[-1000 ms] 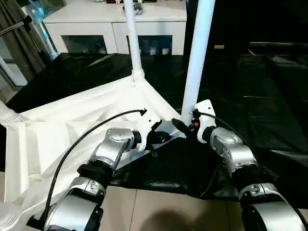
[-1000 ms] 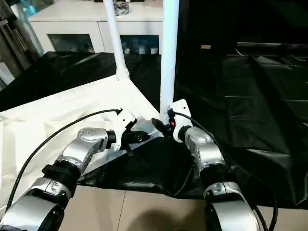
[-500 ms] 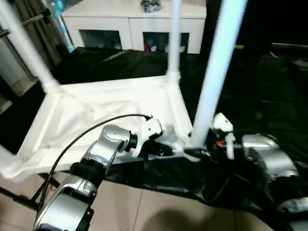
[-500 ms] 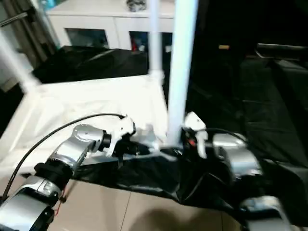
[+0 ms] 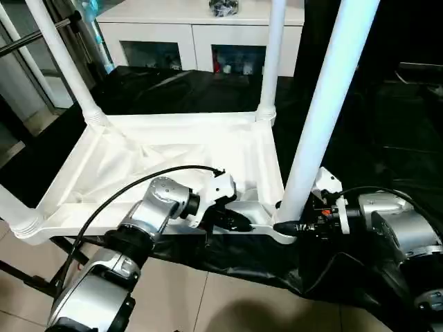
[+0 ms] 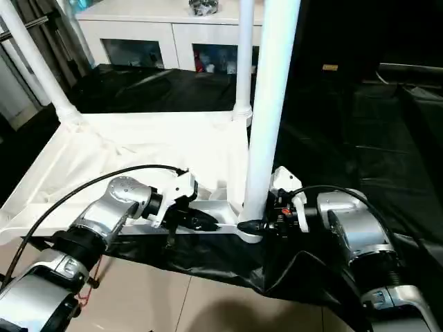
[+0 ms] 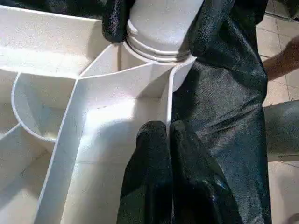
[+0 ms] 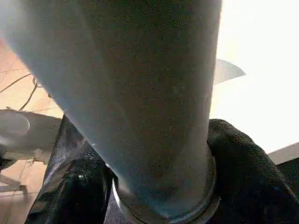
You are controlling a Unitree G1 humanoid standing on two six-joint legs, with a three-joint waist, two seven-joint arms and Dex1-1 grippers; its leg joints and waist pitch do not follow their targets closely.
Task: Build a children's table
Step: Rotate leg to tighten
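I see three legs upright in the inverted tabletop (image 5: 173,149); my right gripper (image 5: 291,226) clasps the near leg (image 5: 318,117), my left gripper (image 7: 169,140) pinches a rib (image 7: 167,100), and the fourth corner leg is cut off at frame edge.

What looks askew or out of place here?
Nothing stands out. The tabletop lies underside up with legs upright in its corner sockets. The right gripper clasps the near leg at its base; the left gripper pinches a rim rib.

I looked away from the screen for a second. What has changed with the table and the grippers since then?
The tabletop has swung round and now lies square to the robot. The right gripper has moved round the near leg and clasps its base. The left gripper stays shut on the tabletop's rim.
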